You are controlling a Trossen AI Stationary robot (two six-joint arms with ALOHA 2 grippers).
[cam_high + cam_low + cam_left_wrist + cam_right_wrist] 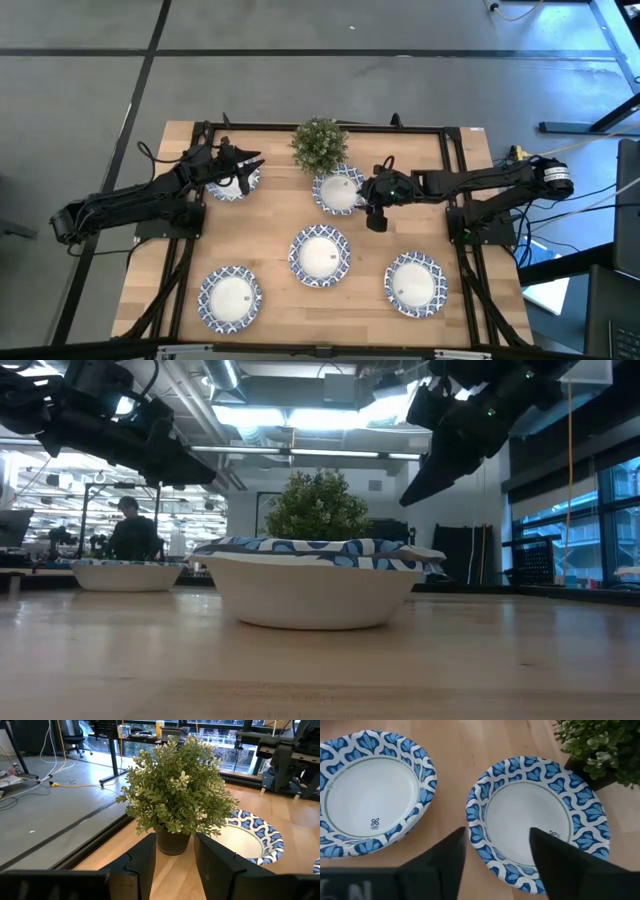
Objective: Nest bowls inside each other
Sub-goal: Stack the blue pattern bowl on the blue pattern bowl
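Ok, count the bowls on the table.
5 show: one under the left pincer, one beside the plant, one mid-table, two along the near edge. Stacked bowls would read as one.

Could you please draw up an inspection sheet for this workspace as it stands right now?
Surface: light wooden table, with a black frame along its edges.
Job's things: five round white bowls with blue-patterned rims show in the high view, all separate, none nested: far left, beside the plant, centre, near left, near right.
Clutter: small green bushy potted plant at the far edge.
Grippers: left gripper open over the far-left bowl; right gripper open over the bowl beside the plant.
Cables: black leads beside both arm bases.
Surroundings: grey floor; a person sits in the room behind.
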